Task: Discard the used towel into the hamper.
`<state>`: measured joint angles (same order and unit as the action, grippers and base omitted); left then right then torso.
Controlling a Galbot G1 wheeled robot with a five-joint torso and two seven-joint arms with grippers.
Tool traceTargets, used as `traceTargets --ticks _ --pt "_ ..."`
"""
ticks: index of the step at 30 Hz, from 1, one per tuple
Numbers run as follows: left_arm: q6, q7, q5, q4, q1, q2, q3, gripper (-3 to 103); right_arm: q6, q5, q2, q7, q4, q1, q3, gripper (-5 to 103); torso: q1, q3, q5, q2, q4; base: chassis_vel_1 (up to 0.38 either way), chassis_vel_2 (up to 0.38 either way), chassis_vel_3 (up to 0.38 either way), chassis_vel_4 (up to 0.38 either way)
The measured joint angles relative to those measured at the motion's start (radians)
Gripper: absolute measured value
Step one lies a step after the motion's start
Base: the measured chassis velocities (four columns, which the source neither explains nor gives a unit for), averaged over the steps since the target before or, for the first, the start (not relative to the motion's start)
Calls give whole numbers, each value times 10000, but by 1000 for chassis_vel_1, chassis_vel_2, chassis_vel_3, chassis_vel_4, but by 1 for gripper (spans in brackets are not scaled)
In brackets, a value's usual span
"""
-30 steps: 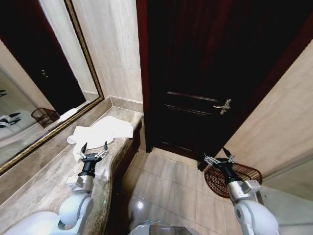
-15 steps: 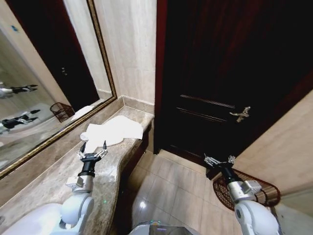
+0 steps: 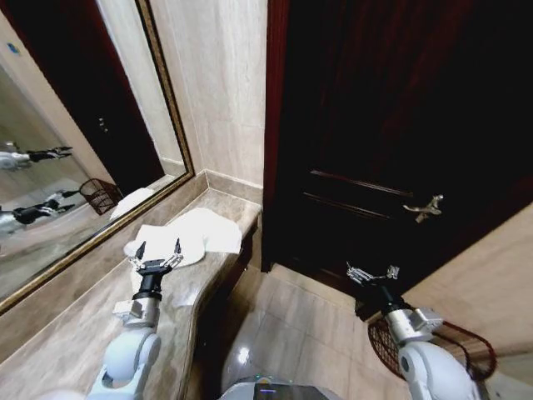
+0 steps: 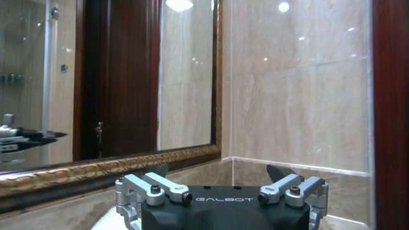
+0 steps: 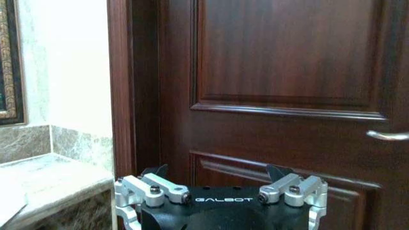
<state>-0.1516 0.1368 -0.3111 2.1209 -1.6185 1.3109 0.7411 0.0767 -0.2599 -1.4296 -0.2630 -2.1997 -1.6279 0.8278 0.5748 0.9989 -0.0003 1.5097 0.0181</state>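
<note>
While my hamper (image 3: 454, 346) stands on the tiled floor (image 3: 287, 325) low at my right, partly hidden behind my right arm, I cannot tell whether anything lies inside it. My towel (image 3: 187, 237) lies crumpled on the marble counter (image 3: 75, 325) beside the mirror (image 3: 67, 158), near the corner by the dark door (image 3: 391, 142). My left gripper (image 3: 156, 255) hovers over the counter just short of the towel, fingers spread wide and holding nothing. My right gripper (image 3: 372, 272) is raised over the floor before the door, near the hamper's rim, its fingers likewise wide apart and empty. Both forearms reach forward from my body.
</note>
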Motion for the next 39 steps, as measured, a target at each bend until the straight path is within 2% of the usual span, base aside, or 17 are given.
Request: traceTargets --ticks 3,9,12,16,18,19,22,23,24,25,26,28,29,30,31,33,39 --pt "64 126 19 0 -16 19 -31 100 -35 -7 4 -37 2 -59 0 100 0 -2 6 -5 5 -153 196 172 -94" --pt "356 224 112 75 -91 54 -66 100 -113 25 -30 -38 85 -104 8 100 -23 -13 1 -8 -6 -47 42 0 -4" --pt "213 374 194 -37 -49 54 -67 100 -115 30 -31 -32 91 -105 1 100 -33 -17 3 -8 4 51 -6 -27 34" --pt "112 718 370 -146 37 84 -83 100 -115 32 -23 1 96 -102 -5 100 -35 -18 1 -11 4 75 -21 -6 61" --pt "837 1247 375 33 49 108 -165 100 -114 36 -18 18 100 -101 -17 100 -33 -18 2 -15 2 0 0 0 0" --pt "837 1247 375 33 49 108 -165 100 -114 36 -18 18 100 -101 -17 100 -33 -18 2 -15 2 0 0 0 0" --pt "3015 1872 -420 693 296 -26 -338 100 -108 71 -9 31 124 -78 -78 100 -24 -17 2 -23 3 0 0 0 0" --pt "3015 1872 -420 693 296 -26 -338 100 -108 71 -9 31 124 -78 -78 100 -24 -17 2 -23 3 0 0 0 0" --pt "4678 2220 -1066 1159 802 -218 -464 100 -93 93 -7 36 158 -31 -113 100 -24 -18 4 -23 1 0 0 0 0" --pt "5740 2500 -1447 1367 1203 -401 -630 100 -82 109 -7 40 206 11 -138 100 -25 -18 3 -23 -2 0 0 0 0" --pt "5740 2500 -1447 1367 1203 -401 -630 100 -82 109 -7 40 206 11 -138 100 -25 -18 3 -23 -2 0 0 0 0" --pt "7211 3049 -2271 1539 1873 -765 -928 100 -67 145 9 41 293 86 -212 100 -25 -19 4 -24 0 0 0 0 0" --pt "7726 3366 -2746 1538 2175 -938 -1091 100 -62 162 11 40 321 97 -232 100 -26 -20 4 -24 -1 0 0 0 0" --pt "8078 3734 -3222 1448 2454 -1080 -1238 100 -58 179 9 38 342 97 -245 100 -26 -20 3 -25 -2 0 0 0 0" --pt "8078 3734 -3222 1448 2454 -1080 -1238 100 -58 179 9 38 342 97 -245 100 -26 -20 3 -25 -2 0 0 0 0" --pt "8439 4397 -3967 1007 2923 -1295 -1481 100 -55 217 -11 28 378 91 -260 100 -26 -20 2 -26 -1 0 0 0 0" --pt "8551 5301 -4802 -238 3697 -1527 -2002 100 1 314 -35 24 411 93 -264 100 -29 -22 1 -29 0 0 0 0 0"
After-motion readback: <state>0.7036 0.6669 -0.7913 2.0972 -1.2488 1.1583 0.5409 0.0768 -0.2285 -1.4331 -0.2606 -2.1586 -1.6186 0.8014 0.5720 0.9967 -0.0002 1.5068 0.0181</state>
